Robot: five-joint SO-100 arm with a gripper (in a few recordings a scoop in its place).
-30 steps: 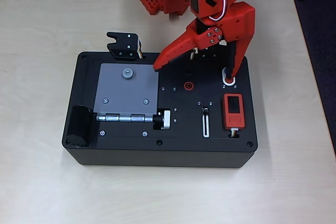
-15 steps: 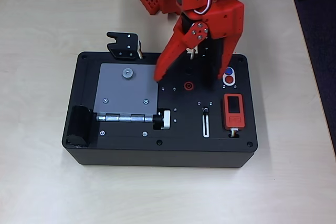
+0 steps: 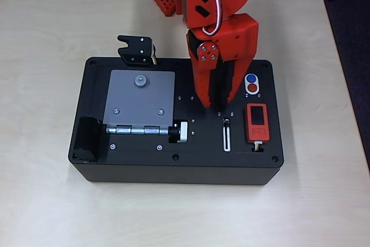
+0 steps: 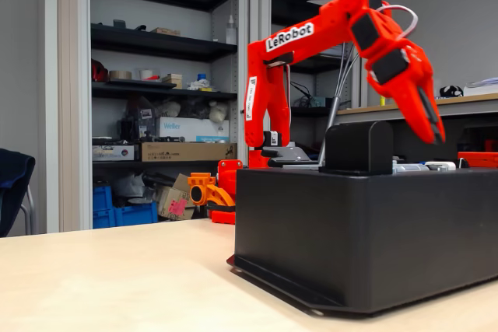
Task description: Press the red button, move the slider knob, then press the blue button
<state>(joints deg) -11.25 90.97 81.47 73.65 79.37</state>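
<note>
Now a black box (image 3: 139, 169) sits on the pale wooden table (image 3: 46, 27), and its top panel carries most of what matters. On the left of the panel in the overhead view lies a grey hinged plate (image 3: 140, 99), with a silver-and-black cylindrical knob (image 3: 180, 132) at its lower right corner and a black roller (image 3: 89, 139) at the box's left end. A small black bracket (image 3: 137, 50) stands at the box's far edge. Toward the right is an orange-red rectangular device (image 3: 256, 122) with a dark screen.

The red arm (image 3: 217, 4) reaches from the far side of the table over the middle of the panel. The jaws (image 3: 217, 102) point down toward the panel with their tips drawn close together, gripping nothing; in the fixed view (image 4: 432, 126) they hang above the box's top, clear of it.

The slider knob (image 3: 226, 122) sits at the upper end of its narrow white-outlined slot (image 3: 226, 137), just below the jaw tips in the overhead view and not covered by them. The blue button (image 3: 251, 78) and the red button (image 3: 252, 88) share a white oval surround, blue farther from the camera's lower edge, red nearer; both lie just right of the jaws, uncovered, directly above the orange-red device.
</note>
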